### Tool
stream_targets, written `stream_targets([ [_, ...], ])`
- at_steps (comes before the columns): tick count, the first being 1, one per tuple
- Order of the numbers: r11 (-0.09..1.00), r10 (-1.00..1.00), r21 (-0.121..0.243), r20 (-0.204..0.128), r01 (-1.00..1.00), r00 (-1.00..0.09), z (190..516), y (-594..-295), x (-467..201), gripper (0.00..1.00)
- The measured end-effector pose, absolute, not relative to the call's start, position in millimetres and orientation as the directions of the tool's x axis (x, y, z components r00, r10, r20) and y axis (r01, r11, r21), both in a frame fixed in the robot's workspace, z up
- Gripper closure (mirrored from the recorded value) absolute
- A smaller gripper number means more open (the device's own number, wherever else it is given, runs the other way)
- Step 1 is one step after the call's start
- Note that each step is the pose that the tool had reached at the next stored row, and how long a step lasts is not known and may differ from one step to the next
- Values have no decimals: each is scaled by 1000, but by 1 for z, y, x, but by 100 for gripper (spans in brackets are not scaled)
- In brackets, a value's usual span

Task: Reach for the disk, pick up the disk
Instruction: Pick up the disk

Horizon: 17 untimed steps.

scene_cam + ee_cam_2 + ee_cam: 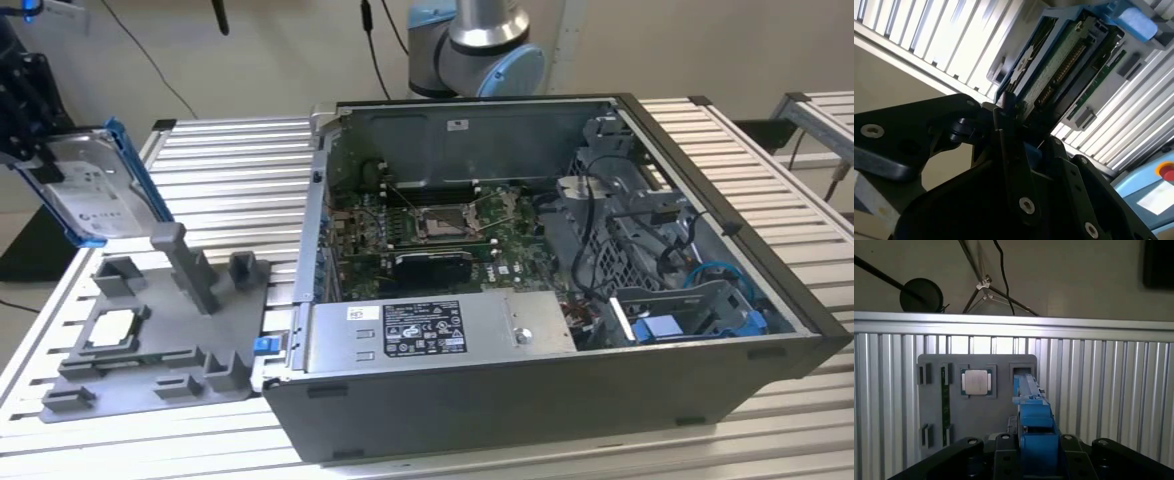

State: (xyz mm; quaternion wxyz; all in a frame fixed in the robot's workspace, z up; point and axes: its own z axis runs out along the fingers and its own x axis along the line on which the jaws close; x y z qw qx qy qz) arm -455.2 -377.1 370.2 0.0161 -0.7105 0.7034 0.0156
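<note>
In the exterior view, the disk [91, 190], a silver-grey drive with a white label in a blue bracket, hangs tilted in the air at the far left, above the grey holder [160, 330]. My black gripper [44, 160] is shut on its upper edge. In the second wrist view the disk [1064, 65] appears edge-on, green circuit board showing, with the gripper [1006, 112] clamped on its near end. In the first wrist view the blue bracket of the disk [1034, 427] stands between the fingers [1004, 445], over the holder's empty slot [1021, 371].
The grey holder carries a small square silver chip [114, 325] and several upright posts. An open computer case [747, 250] with a grey power-supply box [441, 325] fills the exterior view's right. The arm's base [474, 50] stands behind it. All rests on a slatted metal table [227, 170].
</note>
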Motion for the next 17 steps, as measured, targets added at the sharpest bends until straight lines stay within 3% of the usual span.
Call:
stream_targets([
  [17,-10,-999,-1,-45,-1000,10,425,-377,-455,100],
])
